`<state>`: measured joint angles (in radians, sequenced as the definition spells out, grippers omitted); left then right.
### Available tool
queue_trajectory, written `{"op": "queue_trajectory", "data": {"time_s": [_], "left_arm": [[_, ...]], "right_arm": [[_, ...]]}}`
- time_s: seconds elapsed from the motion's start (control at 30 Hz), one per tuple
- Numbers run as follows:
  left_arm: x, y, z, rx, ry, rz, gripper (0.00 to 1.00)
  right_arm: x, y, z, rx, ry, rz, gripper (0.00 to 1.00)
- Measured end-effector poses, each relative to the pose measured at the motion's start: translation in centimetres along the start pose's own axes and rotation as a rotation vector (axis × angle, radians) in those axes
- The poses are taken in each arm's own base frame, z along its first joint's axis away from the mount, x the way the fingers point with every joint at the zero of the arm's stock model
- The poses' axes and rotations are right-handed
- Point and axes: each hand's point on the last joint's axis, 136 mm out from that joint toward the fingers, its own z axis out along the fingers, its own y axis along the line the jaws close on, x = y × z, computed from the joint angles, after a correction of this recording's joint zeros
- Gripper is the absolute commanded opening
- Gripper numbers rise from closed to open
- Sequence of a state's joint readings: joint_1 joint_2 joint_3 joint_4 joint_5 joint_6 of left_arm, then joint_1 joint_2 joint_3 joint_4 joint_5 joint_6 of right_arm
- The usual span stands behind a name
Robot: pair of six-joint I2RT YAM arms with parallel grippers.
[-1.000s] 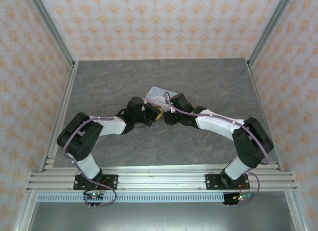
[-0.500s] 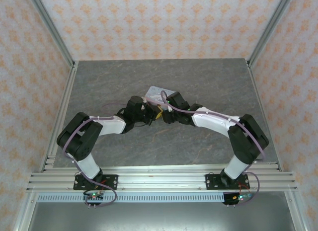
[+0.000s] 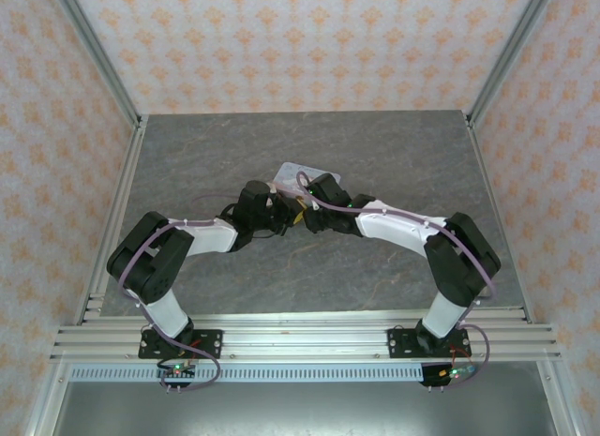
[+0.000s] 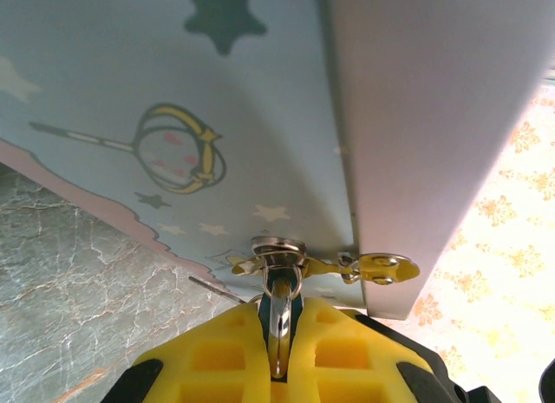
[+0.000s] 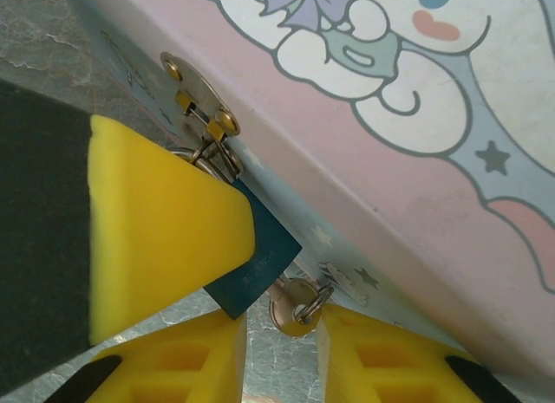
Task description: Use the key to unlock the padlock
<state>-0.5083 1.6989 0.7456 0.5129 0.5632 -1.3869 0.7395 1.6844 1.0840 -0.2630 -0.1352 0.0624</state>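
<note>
The padlock (image 5: 260,260), a small dark teal block, hangs by its silver shackle (image 4: 282,299) from the gold hasp (image 4: 381,267) of the pale blue tin (image 4: 130,91). My left gripper (image 4: 279,351) is shut on the padlock, and one of its yellow fingers (image 5: 165,221) covers the lock's upper part in the right wrist view. The silver key (image 5: 295,303), with a small ring, sticks out of the lock's underside. My right gripper (image 5: 282,351) stands open around the key. Its right finger is at the ring, and a gap remains on the left side. In the top view both grippers (image 3: 281,216) (image 3: 307,218) meet at the tin's near edge.
The tin (image 3: 298,176) with its cartoon lid (image 5: 390,65) lies mid-table on the grey marbled surface (image 3: 375,155). Both arms crowd its near side. Patterned walls and metal frame posts (image 3: 94,61) enclose the table.
The right arm has shifted left toward the padlock, and its fingers have narrowed around the key. The left gripper has held still on the padlock.
</note>
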Motion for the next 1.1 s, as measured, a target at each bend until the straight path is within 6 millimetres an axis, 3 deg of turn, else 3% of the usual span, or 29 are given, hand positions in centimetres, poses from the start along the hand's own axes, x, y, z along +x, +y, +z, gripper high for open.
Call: {"op": "queue_trajectory", "data": {"time_s": [0.13, 0.47, 0.57, 0.77, 1.1], "left_arm": [[0.0, 0.0, 0.0, 0.000, -0.002, 0.000, 0.00], [-0.1, -0.4, 0.0, 0.015, -0.005, 0.006, 0.00], [-0.1, -0.3, 0.0, 0.012, -0.005, 0.005, 0.00], [-0.2, -0.2, 0.0, 0.009, -0.006, 0.018, 0.00], [0.5, 1.9, 0.0, -0.070, 0.020, 0.095, 0.00]], "right_arm": [[0.0, -0.3, 0.0, 0.033, -0.006, -0.006, 0.22], [-0.4, -0.8, -0.2, 0.075, -0.015, 0.018, 0.00], [-0.3, -0.6, -0.1, 0.040, -0.004, 0.054, 0.01], [-0.1, 0.2, -0.1, -0.084, 0.034, 0.150, 0.42], [1.0, 1.5, -1.8, -0.235, -0.047, 0.337, 0.57]]}}
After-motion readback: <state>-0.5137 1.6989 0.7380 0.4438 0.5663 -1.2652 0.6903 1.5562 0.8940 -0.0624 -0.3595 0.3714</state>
